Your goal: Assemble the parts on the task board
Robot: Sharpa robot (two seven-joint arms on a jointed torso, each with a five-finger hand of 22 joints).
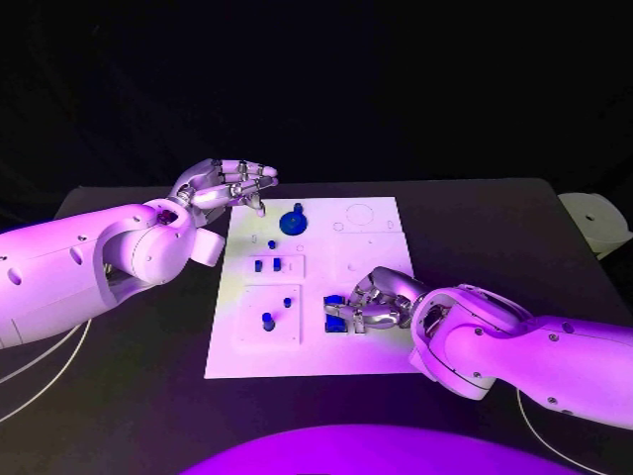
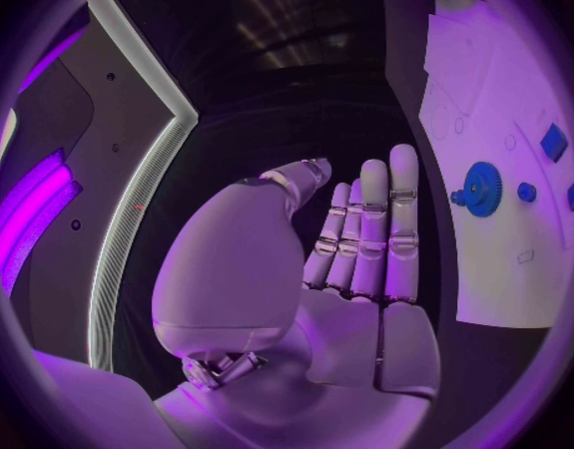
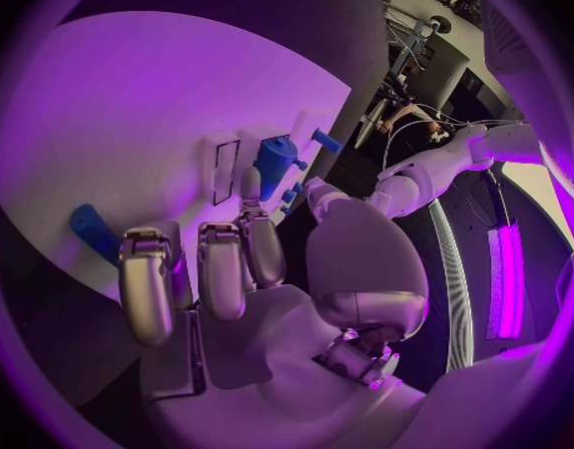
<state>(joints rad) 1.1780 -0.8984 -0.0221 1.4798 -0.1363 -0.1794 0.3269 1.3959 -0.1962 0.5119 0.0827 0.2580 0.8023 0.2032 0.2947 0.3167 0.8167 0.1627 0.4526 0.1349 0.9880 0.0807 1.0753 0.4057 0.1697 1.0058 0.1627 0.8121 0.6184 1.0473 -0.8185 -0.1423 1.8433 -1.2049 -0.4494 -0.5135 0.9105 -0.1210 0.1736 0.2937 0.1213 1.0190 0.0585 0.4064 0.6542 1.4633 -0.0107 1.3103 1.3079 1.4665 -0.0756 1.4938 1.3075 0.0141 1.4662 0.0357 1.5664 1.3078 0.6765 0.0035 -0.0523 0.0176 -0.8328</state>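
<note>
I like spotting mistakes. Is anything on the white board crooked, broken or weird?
Nothing stands out. The task board lies flat on the table, and the blue parts, such as the round gear, look undamaged. Both hands hold nothing.

Black table (image 1: 145,396), white task board (image 1: 367,265) lying at its middle

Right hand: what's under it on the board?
The right hand rests over the task board near its right-front edge. Small blue parts show beside its fingers; whatever lies directly beneath the palm is covered.

Parts (image 1: 291,220) on task board (image 1: 374,257)
</note>
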